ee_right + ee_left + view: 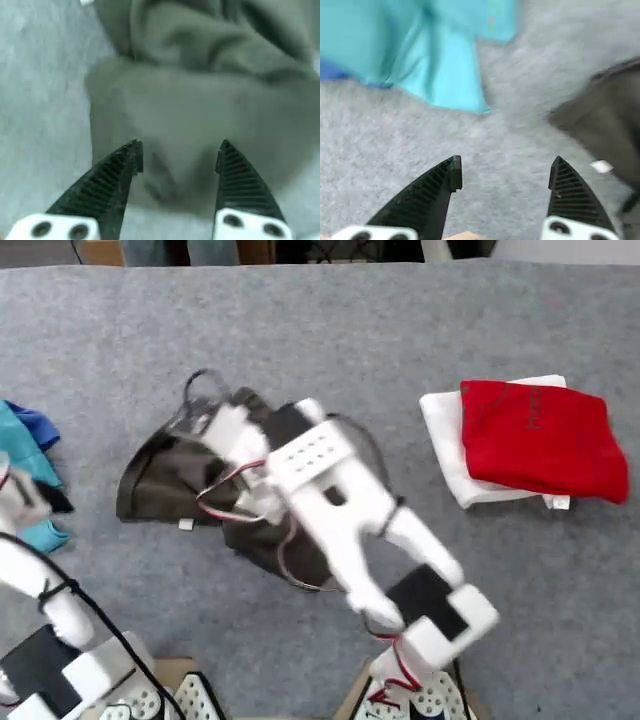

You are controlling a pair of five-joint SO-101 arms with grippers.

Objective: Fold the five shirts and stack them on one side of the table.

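Open table (420, 330) along far side, also between dark shirt (150, 480) and folded stack (540, 440): pass there. Your right arm (340, 500) spans centre; teal shirt (20, 445) crowds left edge.

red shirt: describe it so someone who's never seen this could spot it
On the grey table, go past the crumpled dark shirt in the middle to the side away from the turquoise shirt. The red shirt lies folded on a folded white shirt, the only red garment there.

Grey cloth table (400, 320); wood furn. (100, 250) behind.
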